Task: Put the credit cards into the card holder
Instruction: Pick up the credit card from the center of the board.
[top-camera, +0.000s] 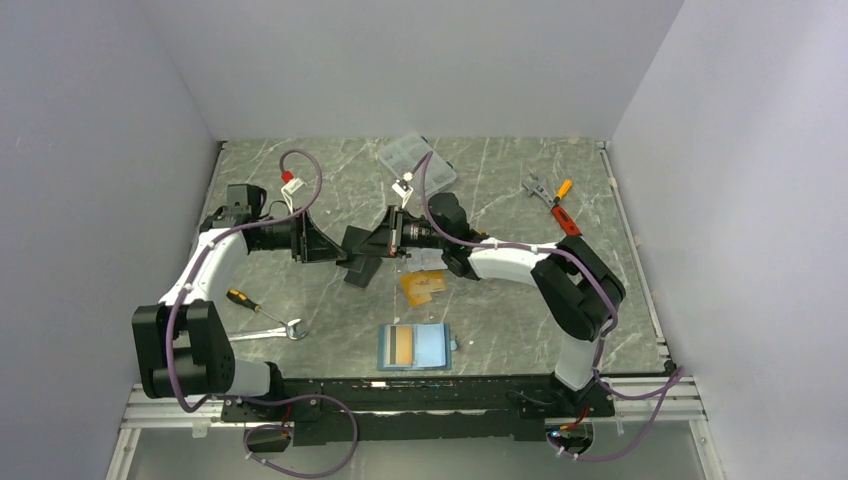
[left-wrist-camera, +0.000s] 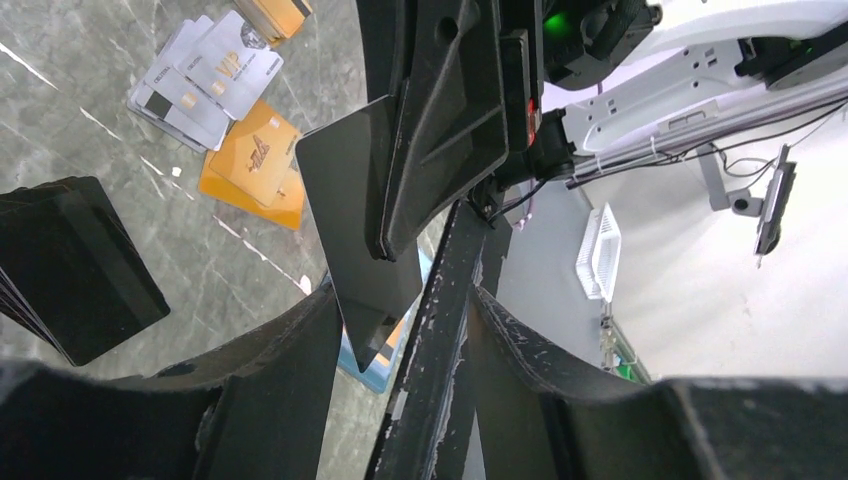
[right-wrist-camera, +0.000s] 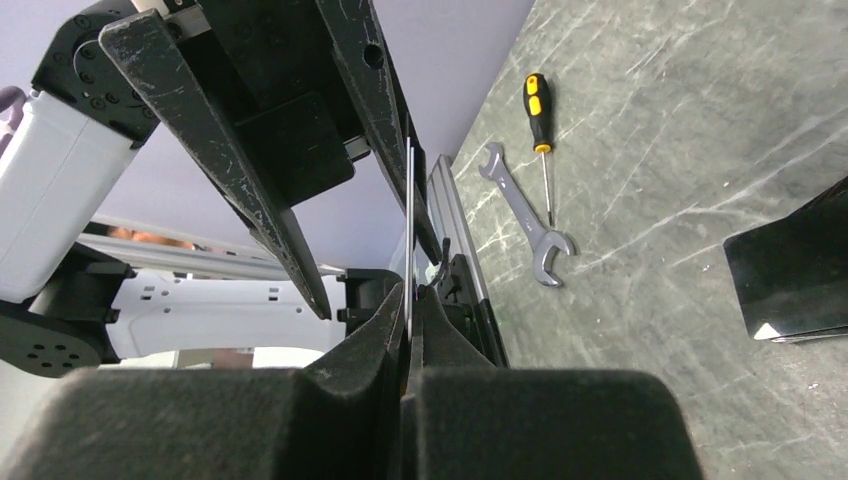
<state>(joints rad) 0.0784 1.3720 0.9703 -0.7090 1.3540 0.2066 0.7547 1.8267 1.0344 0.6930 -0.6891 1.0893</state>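
Right hand (right-wrist-camera: 410, 300) pinches dark card (left-wrist-camera: 345, 190) edge between spread left hand (left-wrist-camera: 405, 300).

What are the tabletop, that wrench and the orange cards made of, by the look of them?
Tabletop: grey-green with white veins, so marble or a marble-look sheet; which one I cannot tell.
Wrench: bare silvery metal, probably steel, with a dull shine.
Orange cards: likely thin glossy plastic, flat, with printed marks.
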